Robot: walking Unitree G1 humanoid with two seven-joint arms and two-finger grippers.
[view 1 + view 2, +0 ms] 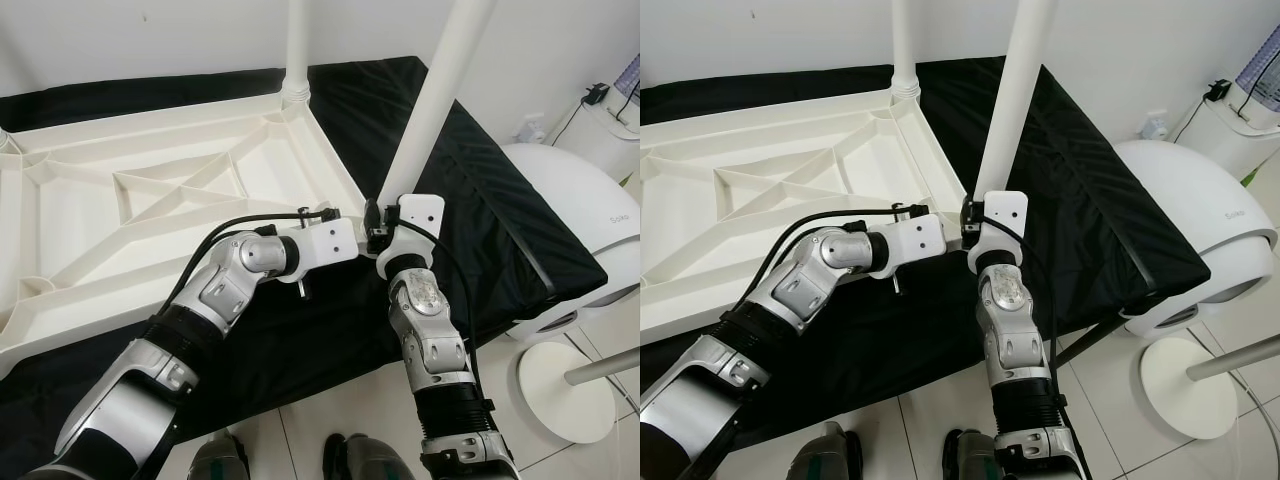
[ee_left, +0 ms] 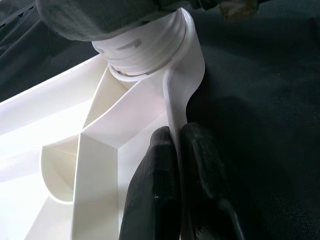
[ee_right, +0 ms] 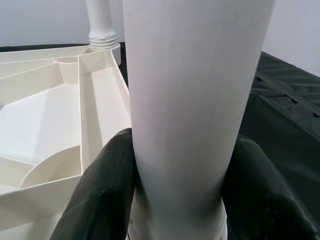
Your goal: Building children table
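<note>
White wall and tile floor here, with a black cloth [image 1: 480, 190] spread over a low platform, and the upside-down white tabletop [image 1: 150, 200] lying on it, ribbed underside facing up. Off on the robot's right there's a round white appliance [image 1: 570, 200].

Head views: one leg [image 1: 296, 45] is already standing upright in the far corner socket. The second leg [image 1: 440, 90] rises from the near right corner, tilted a little toward the right. The right gripper [image 1: 385, 222] sits right at its base, and the left gripper [image 1: 958, 232] reaches in from the left to that same corner, so both arms meet there.

Left wrist view: the two black fingers [image 2: 160, 190] are pinched on the thin edge rib of the tabletop, one finger each side, nearly closed. The threaded corner socket [image 2: 140, 50] is straight ahead of the fingertips along that rib.

Right wrist view: the fingers [image 3: 100, 195] are spread wide around the second leg, clamped on either side of it just above where it meets the socket. Its long axis runs straight up out of the grasp.

My read: the leg still needs seating or twisting home. The right arm is the one to turn it about that upright axis, while the left keeps the top from spinning.
</note>
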